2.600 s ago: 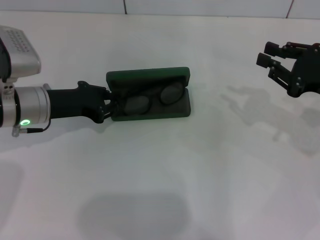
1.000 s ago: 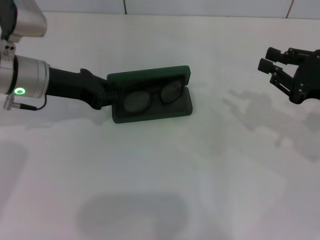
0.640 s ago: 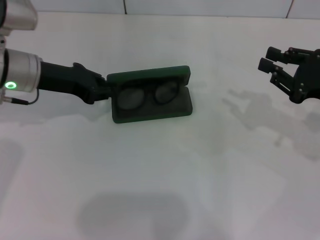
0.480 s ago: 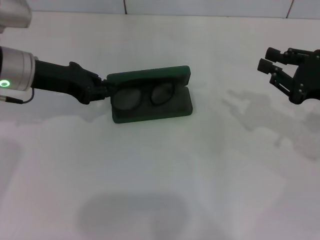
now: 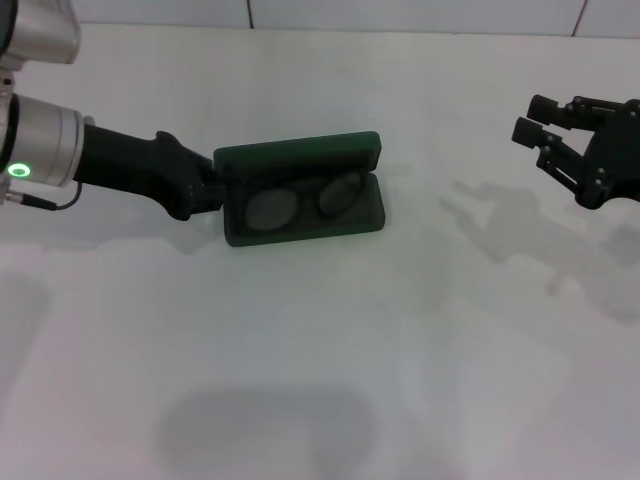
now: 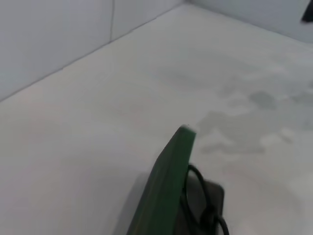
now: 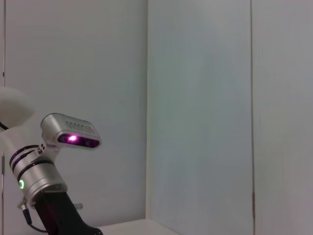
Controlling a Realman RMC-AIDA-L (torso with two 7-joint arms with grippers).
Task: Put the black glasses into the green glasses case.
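Observation:
The green glasses case lies open on the white table, its lid standing up along the far side. My left gripper holds the black glasses just over the case's tray, lenses up. My left gripper is at the case's left end, right against it. The left wrist view shows the lid's edge and part of the black glasses' rim beside it. My right gripper is open and empty, held above the table far to the right.
The white table runs on in front of and to the right of the case. A wall stands along the table's far edge. The right wrist view shows only the wall and my left arm.
The glasses, tilted up toward the lid half a second ago, have moved right with my left gripper. My left arm has shifted slightly at the case's left end. The right arm has not moved.

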